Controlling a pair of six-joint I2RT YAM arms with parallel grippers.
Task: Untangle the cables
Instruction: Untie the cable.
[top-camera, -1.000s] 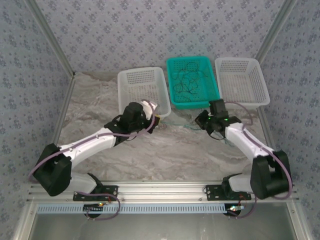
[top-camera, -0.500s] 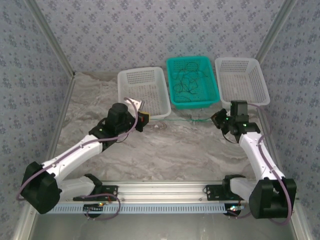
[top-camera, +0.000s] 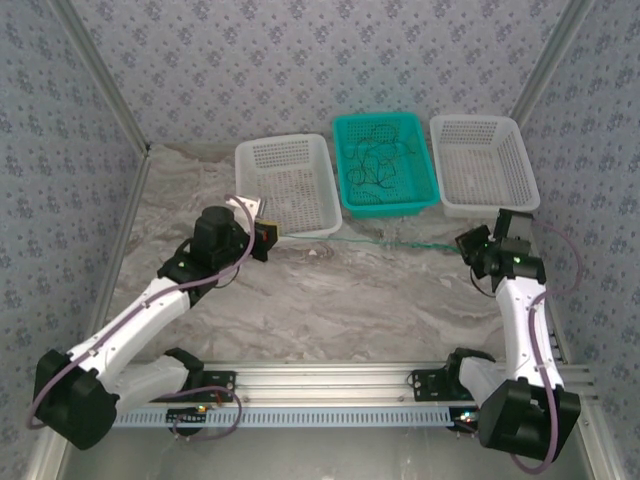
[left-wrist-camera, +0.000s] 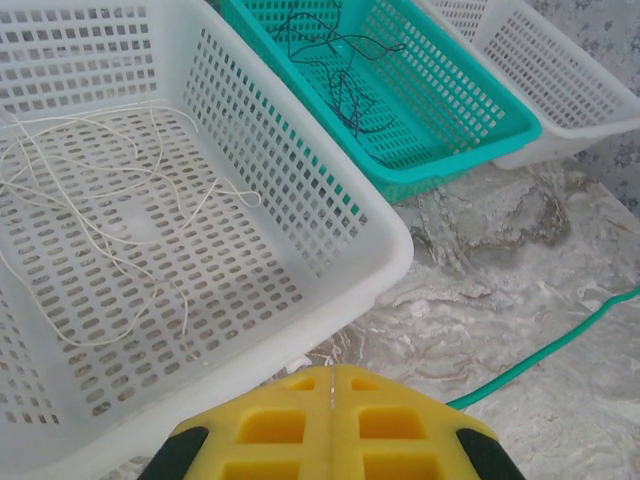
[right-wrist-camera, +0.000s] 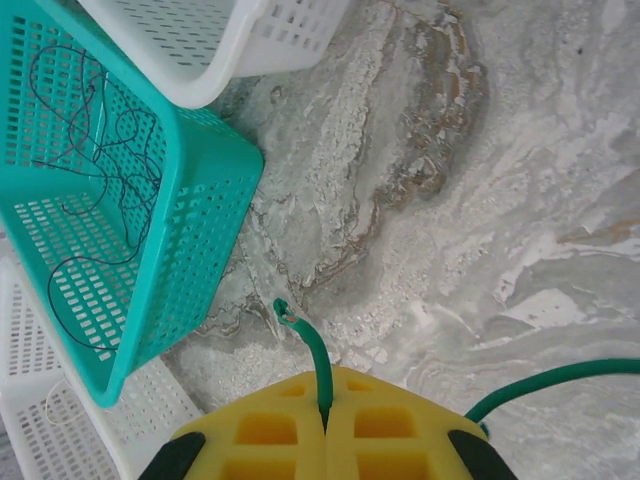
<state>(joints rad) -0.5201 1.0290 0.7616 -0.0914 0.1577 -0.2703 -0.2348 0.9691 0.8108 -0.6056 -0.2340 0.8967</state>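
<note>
Left end effector (top-camera: 264, 236) and right end effector (top-camera: 468, 245) are each clamped shut on one green cable (top-camera: 380, 241). It's pulled straight across the worktop (top-camera: 340, 300), just in front of the baskets at the far edge. Right wrist view: the cable's short tip pokes out past the closed pads. Dark cables (top-camera: 372, 165) lie tangled in the teal basket (top-camera: 392, 208), far edge, middle. Whitish cables (left-wrist-camera: 110, 185) lie in the left white basket (top-camera: 241, 185). Right white basket (top-camera: 480, 208) sits at the far right corner.

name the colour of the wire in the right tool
Thin limp wire: green; right wrist view.
</note>
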